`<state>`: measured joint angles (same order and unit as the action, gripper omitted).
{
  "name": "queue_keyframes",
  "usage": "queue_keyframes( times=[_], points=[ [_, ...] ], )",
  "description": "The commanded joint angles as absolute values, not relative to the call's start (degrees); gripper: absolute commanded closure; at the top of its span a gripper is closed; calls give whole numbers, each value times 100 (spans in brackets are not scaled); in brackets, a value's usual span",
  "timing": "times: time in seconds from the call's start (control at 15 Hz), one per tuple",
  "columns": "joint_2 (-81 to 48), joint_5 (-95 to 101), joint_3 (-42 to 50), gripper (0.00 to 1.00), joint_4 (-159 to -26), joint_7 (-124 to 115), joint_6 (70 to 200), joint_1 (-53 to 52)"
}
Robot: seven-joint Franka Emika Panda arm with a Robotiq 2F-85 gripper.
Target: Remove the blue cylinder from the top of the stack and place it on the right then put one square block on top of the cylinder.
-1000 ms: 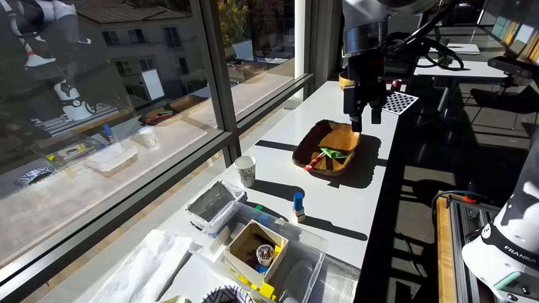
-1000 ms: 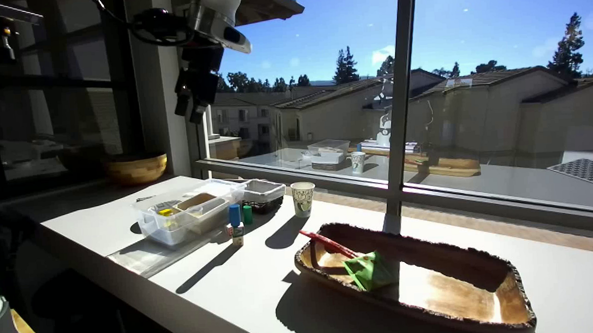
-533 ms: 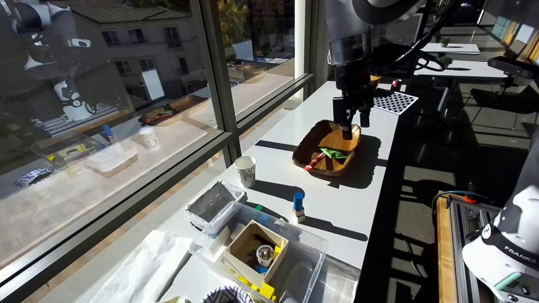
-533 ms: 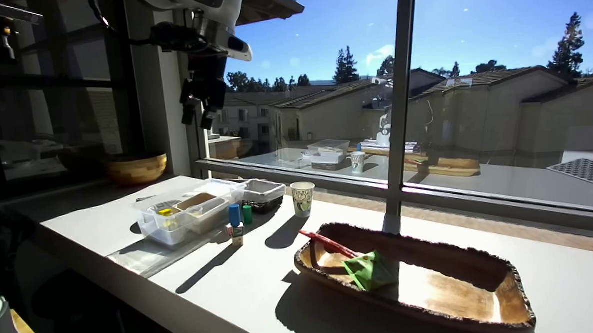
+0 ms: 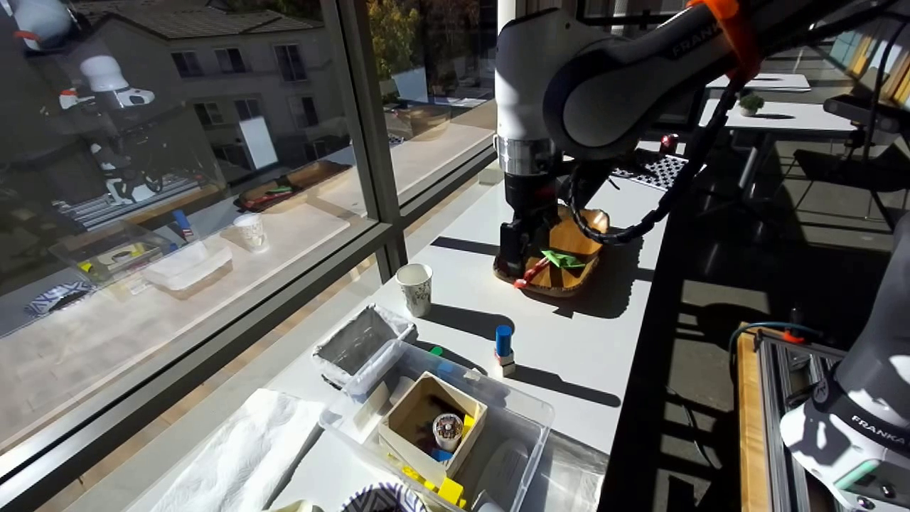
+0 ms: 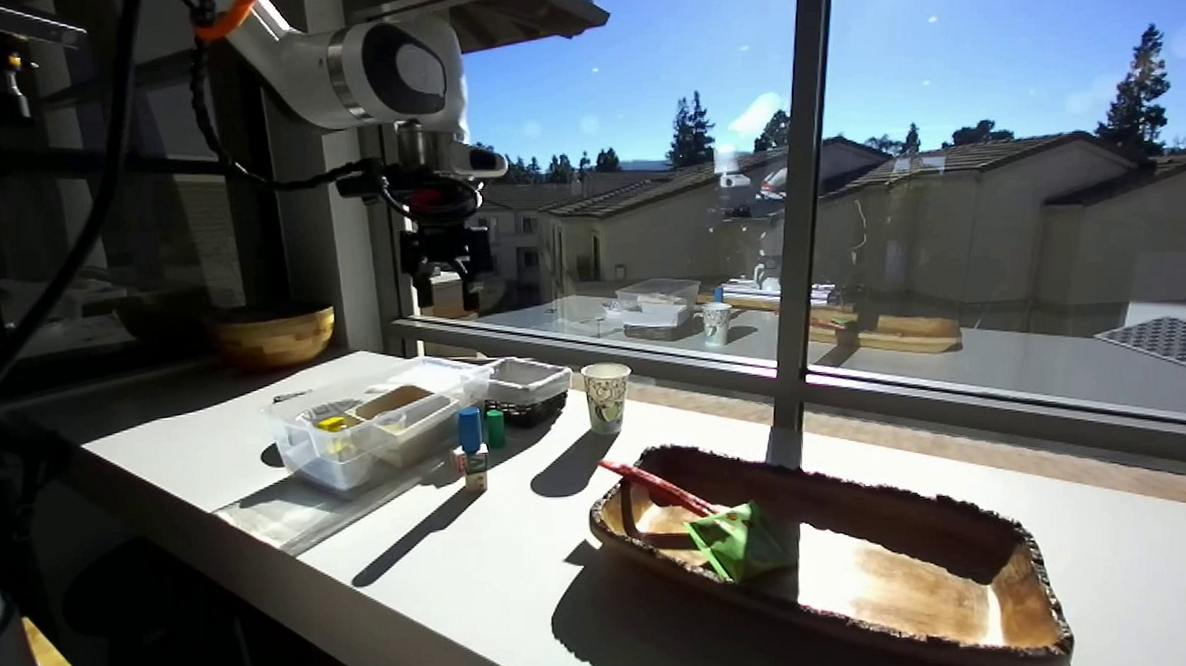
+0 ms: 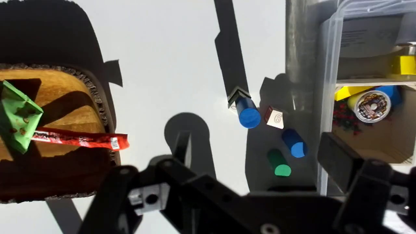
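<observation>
The blue cylinder [image 5: 503,341] stands upright on top of the stack of small wooden letter blocks [image 5: 506,365]. In an exterior view the cylinder [image 6: 469,430] and the stack's blocks [image 6: 475,474] show again. In the wrist view the blue cylinder [image 7: 249,117] mostly hides the block [image 7: 232,101] under it. A loose square block marked 6 [image 7: 275,118] lies beside the stack. My gripper [image 7: 261,155] is open and empty, pointing down, well above the table; the stack shows ahead of its fingers. It also shows in both exterior views [image 5: 513,270] [image 6: 446,291].
A second blue cylinder [image 7: 294,143] and a green cylinder [image 7: 280,164] stand by the clear plastic box [image 7: 330,97]. A paper cup [image 6: 606,400], a lined basket [image 6: 530,381] and a brown wooden tray [image 6: 1040,594] holding wrapped snacks are nearby. The window runs along one side.
The arm has come down and across, away from the far end of the tray and closer to the stack. The gripper has straightened from tilted to pointing down. The objects have not moved.
</observation>
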<state>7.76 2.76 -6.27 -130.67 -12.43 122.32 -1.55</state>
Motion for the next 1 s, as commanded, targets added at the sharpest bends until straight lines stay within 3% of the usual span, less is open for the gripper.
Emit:
queue_keyframes(
  times=[0.0, 0.4, 0.93],
  points=[
    [585, 697, -656, 0, -13568, -1656, 13462, -219],
    [-116, 390, -493, 0, -13876, -1362, 15054, -230],
    [-997, -872, -561, 0, -13507, -201, 15087, -174]
  ],
)
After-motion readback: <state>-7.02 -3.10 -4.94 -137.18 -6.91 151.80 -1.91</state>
